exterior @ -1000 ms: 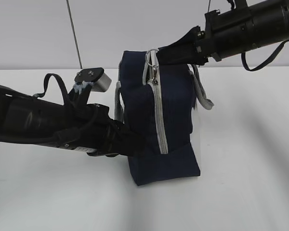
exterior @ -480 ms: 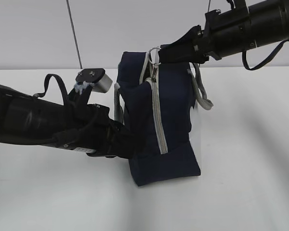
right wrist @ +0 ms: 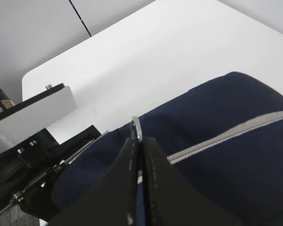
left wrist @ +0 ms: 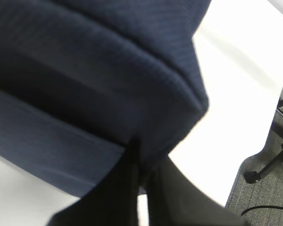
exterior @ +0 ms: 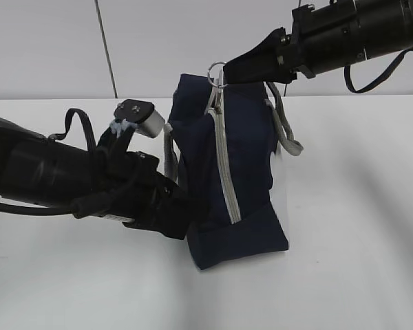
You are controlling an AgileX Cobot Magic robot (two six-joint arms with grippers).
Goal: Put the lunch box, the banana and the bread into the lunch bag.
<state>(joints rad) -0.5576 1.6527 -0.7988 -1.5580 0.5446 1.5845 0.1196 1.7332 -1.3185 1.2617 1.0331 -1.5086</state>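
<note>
Zipping looks under way: right gripper (right wrist: 139, 155) pinches the metal ring pull (exterior: 216, 73) atop the navy-blue fabric lunch bag (exterior: 244, 165) at frame centre, left gripper (left wrist: 142, 181) clamps its lower-left edge, so next comes a steady pull along the grey zipper (exterior: 225, 172).

Right gripper (right wrist: 140, 155) fingers (right wrist: 127, 165) pinch the metal ring pull (right wrist: 136, 129) above the navy lunch bag (right wrist: 226, 155)

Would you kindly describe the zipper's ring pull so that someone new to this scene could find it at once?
Start at the navy lunch bag standing on the white table. Follow its grey zipper up the front to the bag's top edge, where the right gripper pinches a small metal ring. It is the only shiny loop there; the nearby grey handles are soft webbing.
</note>
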